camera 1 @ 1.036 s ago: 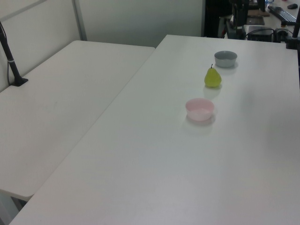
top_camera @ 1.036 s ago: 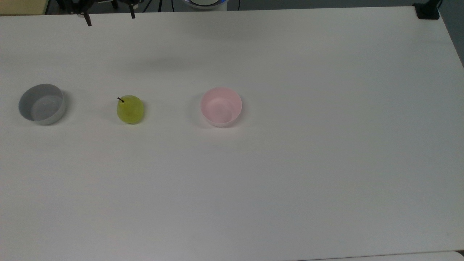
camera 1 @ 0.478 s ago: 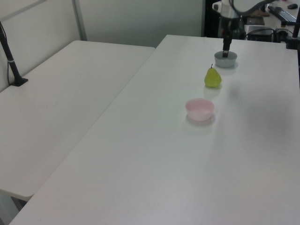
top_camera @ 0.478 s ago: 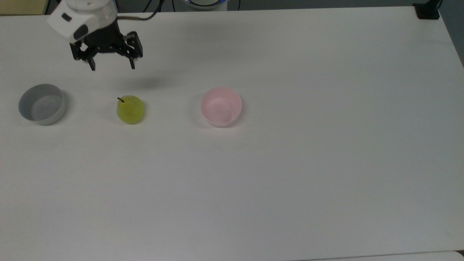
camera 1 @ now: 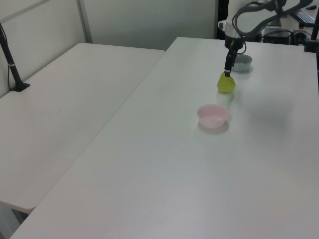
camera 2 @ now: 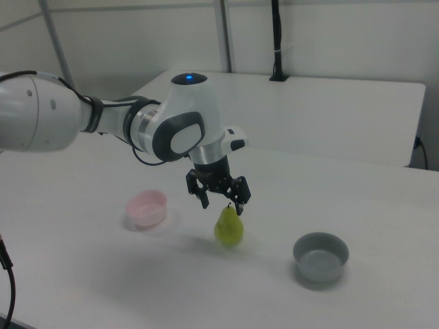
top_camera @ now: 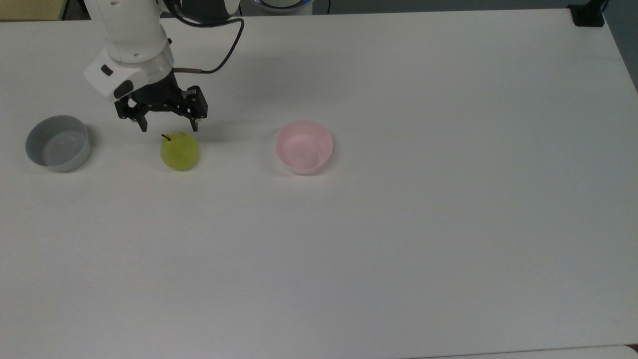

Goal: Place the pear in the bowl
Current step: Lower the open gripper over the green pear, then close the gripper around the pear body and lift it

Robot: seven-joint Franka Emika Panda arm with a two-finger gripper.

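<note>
The yellow-green pear (top_camera: 179, 151) stands upright on the white table (top_camera: 398, 224), its dark stem up; I also see the pear (camera 2: 229, 227) in the right view and the pear (camera 1: 227, 83) in the left view. The pale pink bowl (top_camera: 304, 146) sits empty to the pear's right in the top view, also as the bowl (camera 2: 146, 208) and the bowl (camera 1: 213, 115). My gripper (top_camera: 170, 128) hangs open just above the pear's top, fingers spread on either side of the stem, holding nothing. In the right view the gripper (camera 2: 221, 205) sits directly over the stem.
A grey straight-sided bowl (top_camera: 58, 143) stands at the top view's left of the pear, also seen as the grey bowl (camera 2: 320, 257). A second white table (camera 1: 65, 109) adjoins in the left view. A black post (top_camera: 588, 15) stands at the table's far corner.
The arm has come down from the table's far edge to just over the pear, fingers still open. Pear and both bowls have not moved.
</note>
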